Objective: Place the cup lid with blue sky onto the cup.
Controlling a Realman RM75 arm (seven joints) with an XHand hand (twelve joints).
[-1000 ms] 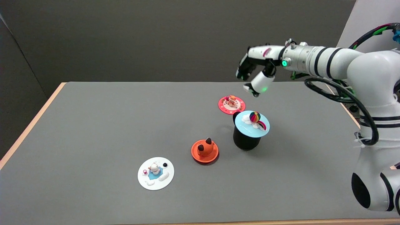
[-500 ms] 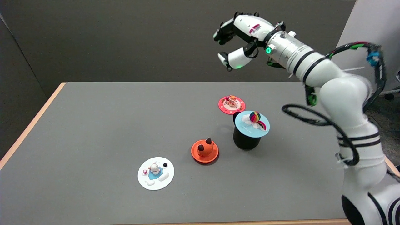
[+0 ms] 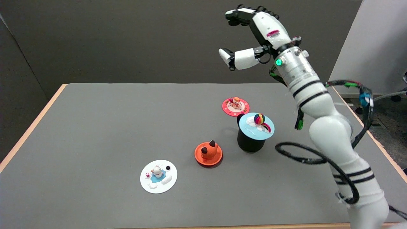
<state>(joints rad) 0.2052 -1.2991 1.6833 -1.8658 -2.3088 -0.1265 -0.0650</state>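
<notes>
The sky-blue lid [image 3: 256, 126], with white clouds, a rainbow and a striped balloon knob, lies on top of the black cup [image 3: 250, 142] near the table's middle right, set a little off-centre toward the right. My right hand [image 3: 251, 38] is raised high above the table's far edge, well clear of the cup and up to its left. Its fingers are spread apart with the thumb held out, and nothing is in it.
A pink lid [image 3: 235, 106] lies just behind the cup. An orange lid with a fox knob [image 3: 208, 153] sits to the cup's left front. A white lid [image 3: 158, 176] lies further left and nearer. The grey table [image 3: 95, 127] has wooden edges.
My right arm has swung up from a level pose to a steep upright one, lifting the hand higher and toward the left. The blue lid and cup have stayed still.
</notes>
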